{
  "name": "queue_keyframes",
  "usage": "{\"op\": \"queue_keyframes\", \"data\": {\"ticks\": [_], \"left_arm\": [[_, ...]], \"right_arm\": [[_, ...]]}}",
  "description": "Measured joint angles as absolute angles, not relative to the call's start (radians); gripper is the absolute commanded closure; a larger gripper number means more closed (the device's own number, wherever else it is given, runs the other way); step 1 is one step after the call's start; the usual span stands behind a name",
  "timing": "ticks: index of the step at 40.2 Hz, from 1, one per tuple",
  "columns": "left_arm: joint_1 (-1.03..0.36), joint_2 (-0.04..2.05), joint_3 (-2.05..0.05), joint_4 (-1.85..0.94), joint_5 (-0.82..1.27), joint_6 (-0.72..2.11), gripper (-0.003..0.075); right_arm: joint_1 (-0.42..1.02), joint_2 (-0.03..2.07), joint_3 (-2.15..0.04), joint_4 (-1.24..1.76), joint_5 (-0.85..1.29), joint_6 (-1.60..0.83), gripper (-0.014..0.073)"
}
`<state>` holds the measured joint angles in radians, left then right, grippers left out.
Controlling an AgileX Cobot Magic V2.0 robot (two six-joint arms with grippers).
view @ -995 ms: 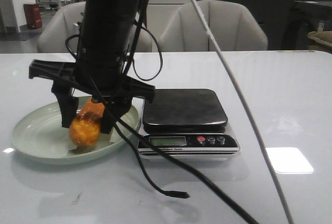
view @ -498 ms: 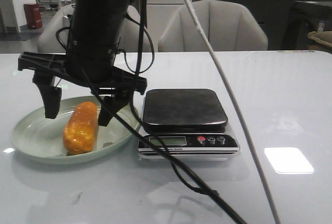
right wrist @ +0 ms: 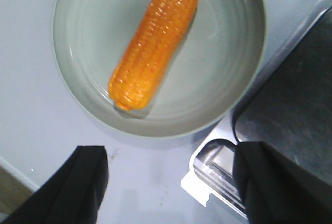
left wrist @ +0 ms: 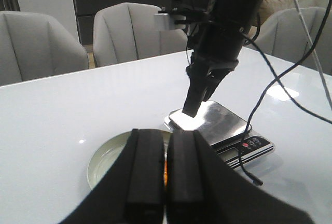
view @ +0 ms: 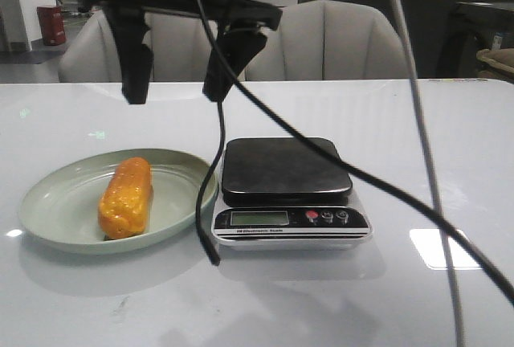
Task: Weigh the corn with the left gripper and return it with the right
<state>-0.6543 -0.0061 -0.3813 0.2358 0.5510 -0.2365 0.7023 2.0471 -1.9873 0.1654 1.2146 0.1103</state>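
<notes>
The corn [view: 125, 198] lies in the plate [view: 48, 210] toward the table's [view: 450, 146] front left. The scale [view: 286, 190] stands just right of the plate, nearly touching it. Chairs [view: 337, 42] stand behind the far edge

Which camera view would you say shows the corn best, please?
The right wrist view: it looks straight down on the whole corn lying in the plate, kernels clear. The front view shows it whole but from the side. The left wrist view shows only an orange sliver between the shut fingers.
</notes>
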Motion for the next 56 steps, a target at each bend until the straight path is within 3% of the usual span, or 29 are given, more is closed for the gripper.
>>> {"op": "queue_keyframes", "data": {"ticks": [11,19,34,56], "left_arm": [[-0.654,-0.006,-0.381,0.236,0.551,-0.237,0.0587],[-0.654,-0.006,-0.381,0.236,0.551,-0.237,0.0587],[-0.654,-0.006,-0.381,0.236,0.551,-0.237,0.0587],[-0.654,-0.006,-0.381,0.236,0.551,-0.237,0.0587]], "right_arm": [[0.644,1.867,-1.876,0.167,1.226,-0.009,-0.0003],[0.574,1.668,-1.636,0.172,1.145,-0.045,-0.0003],[0.447,1.206,-1.163,0.202,0.975,-0.085,-0.0003],[0.441,0.504,-0.675,0.200,0.748,-0.095,-0.0003]]}}
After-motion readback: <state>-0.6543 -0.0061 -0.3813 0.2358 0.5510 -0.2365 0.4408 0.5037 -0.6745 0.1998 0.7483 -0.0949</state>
